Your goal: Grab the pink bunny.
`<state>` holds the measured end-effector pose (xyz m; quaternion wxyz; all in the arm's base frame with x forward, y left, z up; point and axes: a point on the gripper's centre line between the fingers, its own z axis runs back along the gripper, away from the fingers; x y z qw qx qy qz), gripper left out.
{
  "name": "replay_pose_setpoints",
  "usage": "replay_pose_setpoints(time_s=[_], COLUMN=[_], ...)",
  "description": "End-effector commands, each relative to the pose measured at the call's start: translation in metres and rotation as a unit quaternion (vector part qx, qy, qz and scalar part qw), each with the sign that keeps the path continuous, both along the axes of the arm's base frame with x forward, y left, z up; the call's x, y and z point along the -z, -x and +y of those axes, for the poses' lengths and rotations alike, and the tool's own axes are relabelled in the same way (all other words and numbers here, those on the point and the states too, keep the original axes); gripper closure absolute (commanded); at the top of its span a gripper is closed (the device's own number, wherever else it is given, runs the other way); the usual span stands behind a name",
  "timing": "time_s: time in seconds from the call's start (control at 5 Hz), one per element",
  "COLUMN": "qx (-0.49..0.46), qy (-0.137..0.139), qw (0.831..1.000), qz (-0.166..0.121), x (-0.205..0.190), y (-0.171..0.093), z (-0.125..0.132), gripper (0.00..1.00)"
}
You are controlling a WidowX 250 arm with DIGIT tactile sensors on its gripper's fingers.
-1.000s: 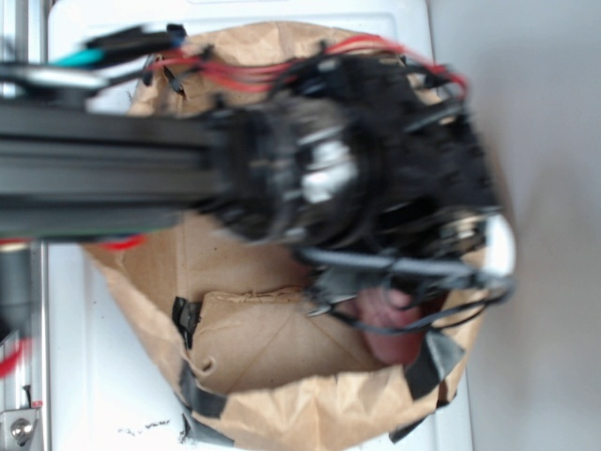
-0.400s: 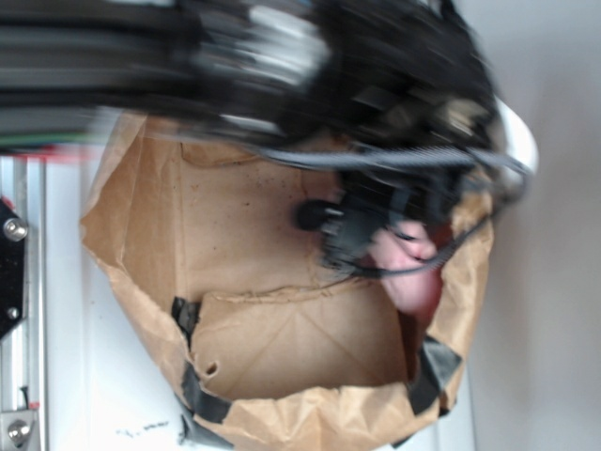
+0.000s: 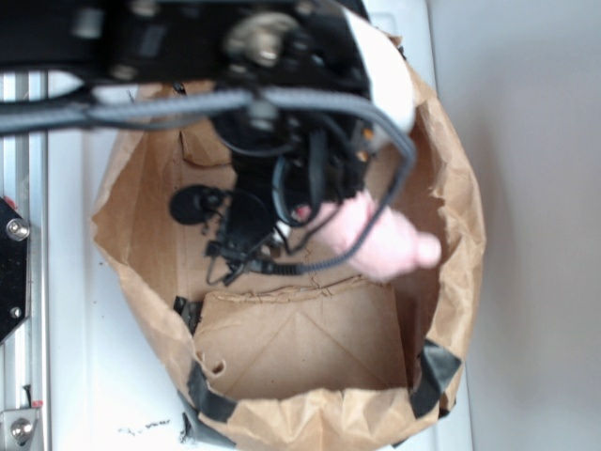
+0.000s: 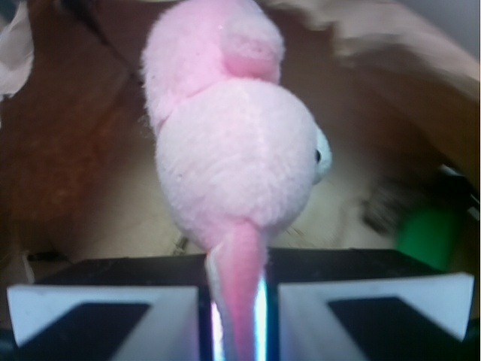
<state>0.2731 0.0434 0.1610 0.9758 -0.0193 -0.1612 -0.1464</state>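
Pink bunny now higher, aloft in tool.

pink bunny blurred in exterior view, ear tip hidden between end effector fingers, green object blurred

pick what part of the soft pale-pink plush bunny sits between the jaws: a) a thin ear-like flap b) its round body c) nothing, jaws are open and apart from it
a: in the wrist view the jaws are nearly closed on a thin pink flap of the soft pale-pink plush bunny, whose round body hangs free beyond the gripper.
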Motion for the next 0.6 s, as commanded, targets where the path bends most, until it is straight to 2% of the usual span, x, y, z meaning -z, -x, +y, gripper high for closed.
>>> replay_pose_setpoints(time_s=[0.0,0.2,0.4], qx=[-0.089,-0.068,-0.064], qy=[-0.023,-0.019,-0.027], qw=[0.995,0.997,0.997], qz=[0.043,0.044,0.032], x=[-0.043,-0.054,-0.049], y=[0.017,0.029,0.031], z=[0.002,0.01,0.008], gripper=[1.0,1.0,1.0])
